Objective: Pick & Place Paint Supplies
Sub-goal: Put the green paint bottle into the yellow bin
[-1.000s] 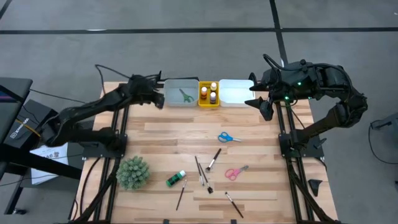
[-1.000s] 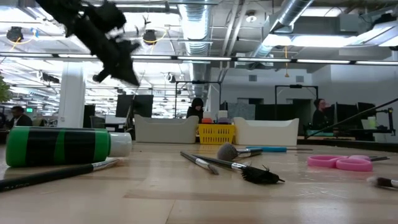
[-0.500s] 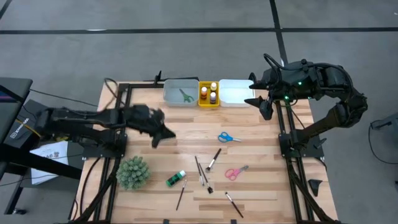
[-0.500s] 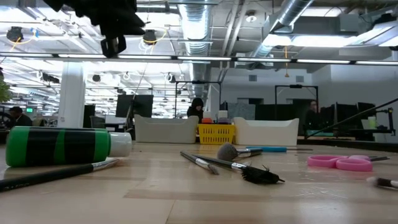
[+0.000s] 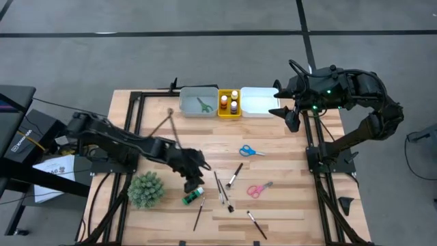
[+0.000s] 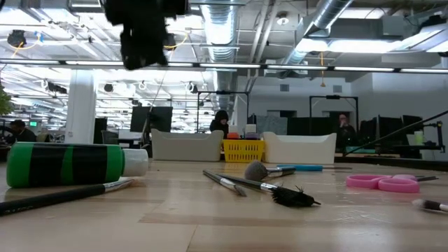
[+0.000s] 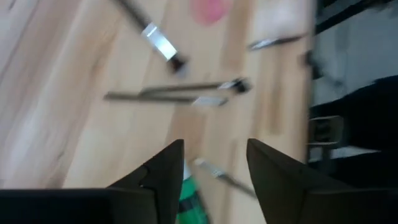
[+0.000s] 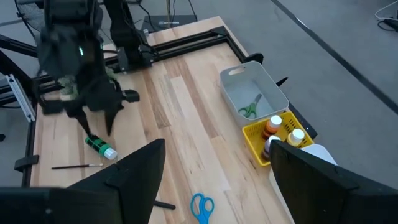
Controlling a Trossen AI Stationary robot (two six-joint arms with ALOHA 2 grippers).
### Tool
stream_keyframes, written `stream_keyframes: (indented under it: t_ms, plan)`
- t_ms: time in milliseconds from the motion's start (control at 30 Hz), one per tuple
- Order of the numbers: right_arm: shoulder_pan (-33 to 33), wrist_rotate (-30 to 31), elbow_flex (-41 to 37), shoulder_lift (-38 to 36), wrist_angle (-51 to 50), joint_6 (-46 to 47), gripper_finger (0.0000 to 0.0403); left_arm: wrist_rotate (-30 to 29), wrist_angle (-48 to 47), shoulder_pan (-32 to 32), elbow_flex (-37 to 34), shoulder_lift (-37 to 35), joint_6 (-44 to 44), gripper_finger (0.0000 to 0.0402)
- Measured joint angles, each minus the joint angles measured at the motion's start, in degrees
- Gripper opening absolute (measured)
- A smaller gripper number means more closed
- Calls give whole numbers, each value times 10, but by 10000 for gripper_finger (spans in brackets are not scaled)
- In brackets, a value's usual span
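Left to right in the high view: spiky green plant ball (image 5: 146, 189) lower left, no readable label on anything. Left gripper (image 5: 192, 183) lower centre-left, just above the green paint bottle (image 5: 192, 197), fingers apart with nothing between them; left wrist view shows bottle's green tip (image 7: 188, 205) between the fingers, not gripped. Dark-handled brushes (image 5: 220, 188) scattered lower centre, pink scissors (image 5: 258, 189) to their right, blue scissors (image 5: 251, 151) mid-frame. Top centre: grey tray (image 5: 186, 107) holding green scissors (image 5: 204, 104), yellow tray (image 5: 223, 113) with three white-capped bottles (image 5: 234, 100), white tray (image 5: 259, 113). Right gripper (image 5: 285, 109) upper right, beside the white tray, jaws wide, holding nothing.
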Motion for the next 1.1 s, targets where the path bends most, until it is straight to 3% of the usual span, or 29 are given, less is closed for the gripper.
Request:
stream_keyframes:
  t_ms: [433,1100]
  plan:
    - [0,-1,0,0,-50,-1,283,-11,-44,-32,15,136,-5,190]
    - [-19,0,0,0,-55,-40,283,-9,-17,-33,15,167,-30,208]
